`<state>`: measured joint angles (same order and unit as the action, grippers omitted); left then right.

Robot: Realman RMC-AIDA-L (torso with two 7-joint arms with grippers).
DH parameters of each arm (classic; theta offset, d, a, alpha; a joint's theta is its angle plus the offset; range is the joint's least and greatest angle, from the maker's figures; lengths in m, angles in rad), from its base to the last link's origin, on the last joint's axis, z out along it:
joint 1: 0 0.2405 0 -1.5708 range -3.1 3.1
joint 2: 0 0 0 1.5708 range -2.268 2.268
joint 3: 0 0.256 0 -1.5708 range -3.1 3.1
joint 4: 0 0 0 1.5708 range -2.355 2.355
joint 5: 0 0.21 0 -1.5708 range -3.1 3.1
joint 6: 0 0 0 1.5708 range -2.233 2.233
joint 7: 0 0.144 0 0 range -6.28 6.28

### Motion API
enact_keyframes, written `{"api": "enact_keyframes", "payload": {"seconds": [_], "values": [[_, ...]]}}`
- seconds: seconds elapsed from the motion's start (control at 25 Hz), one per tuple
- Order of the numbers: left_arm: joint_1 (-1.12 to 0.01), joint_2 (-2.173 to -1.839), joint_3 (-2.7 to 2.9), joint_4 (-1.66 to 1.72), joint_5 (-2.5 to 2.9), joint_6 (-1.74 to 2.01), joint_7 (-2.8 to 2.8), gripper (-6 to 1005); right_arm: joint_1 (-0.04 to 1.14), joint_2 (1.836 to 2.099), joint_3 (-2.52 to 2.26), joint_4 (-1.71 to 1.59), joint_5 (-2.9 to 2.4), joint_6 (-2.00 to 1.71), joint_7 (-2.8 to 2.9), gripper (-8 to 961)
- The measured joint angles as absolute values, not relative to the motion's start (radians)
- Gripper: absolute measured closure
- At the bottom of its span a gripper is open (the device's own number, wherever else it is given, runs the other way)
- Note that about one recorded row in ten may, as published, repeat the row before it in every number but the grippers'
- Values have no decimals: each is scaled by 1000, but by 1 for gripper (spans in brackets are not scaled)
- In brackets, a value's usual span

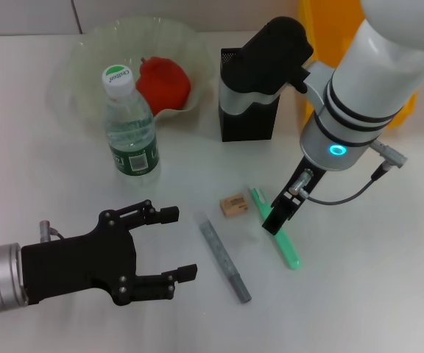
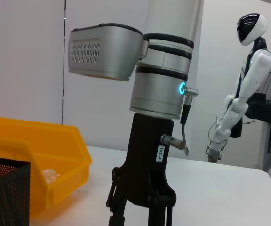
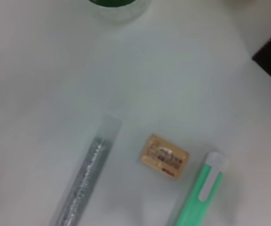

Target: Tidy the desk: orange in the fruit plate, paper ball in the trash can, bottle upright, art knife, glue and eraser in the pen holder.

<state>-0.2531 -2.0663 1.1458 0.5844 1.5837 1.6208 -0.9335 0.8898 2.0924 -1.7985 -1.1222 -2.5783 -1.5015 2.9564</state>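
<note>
The orange (image 1: 164, 82) lies in the clear fruit plate (image 1: 87, 66). In front of the plate the bottle (image 1: 129, 125) stands upright. The eraser (image 1: 234, 205) (image 3: 164, 157), the green art knife (image 1: 285, 246) (image 3: 201, 193) and the grey glue stick (image 1: 224, 256) (image 3: 86, 179) lie on the table in front of the black pen holder (image 1: 249, 110). My right gripper (image 1: 278, 217) hangs straight down over the knife's upper half. Open and holding nothing, my left gripper (image 1: 184, 243) hovers at the near left. No paper ball shows on the table.
A yellow bin (image 1: 330, 29) (image 2: 36, 155) stands to the right of the pen holder (image 2: 3, 188), with a pale crumpled lump (image 2: 51, 175) inside it. The right arm (image 2: 159, 94) fills the middle of the left wrist view.
</note>
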Motion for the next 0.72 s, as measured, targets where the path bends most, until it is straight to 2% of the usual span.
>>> {"api": "enact_keyframes", "payload": {"seconds": [0.72], "values": [[-253, -2066, 1146, 580, 1580, 1610, -926, 155, 894, 2092, -1869, -1080, -2555, -1446, 2956, 219]]}}
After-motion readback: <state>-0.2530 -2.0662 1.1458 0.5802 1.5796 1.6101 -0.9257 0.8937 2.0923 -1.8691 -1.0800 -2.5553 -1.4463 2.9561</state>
